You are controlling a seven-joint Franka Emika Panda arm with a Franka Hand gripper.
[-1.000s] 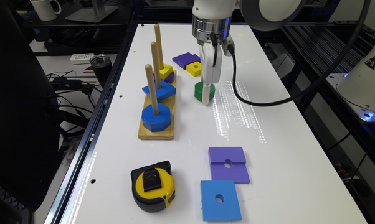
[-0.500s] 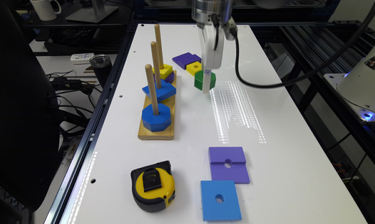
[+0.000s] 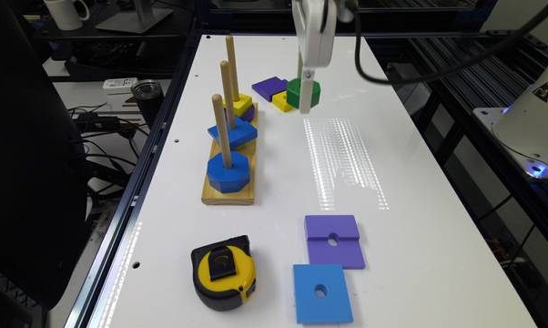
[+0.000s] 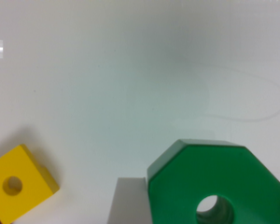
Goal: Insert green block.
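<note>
One green block [image 3: 303, 91] hangs in the air near the far edge of the bench [image 3: 274, 191], held by the gripper [image 3: 306, 98]. It looks hard, light and smooth, so we hold its flat sides.

Up close, the green block [image 4: 217, 184] fills one corner. We judge the jaws are clamped on it.

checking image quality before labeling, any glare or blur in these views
Exterior view: a striped glare patch lies on the white table, and everything stays sharp, the green block included. Wrist view: soft overall, the green block and yellow block have slightly fuzzy edges, with a small bright reflection in one corner.
</note>
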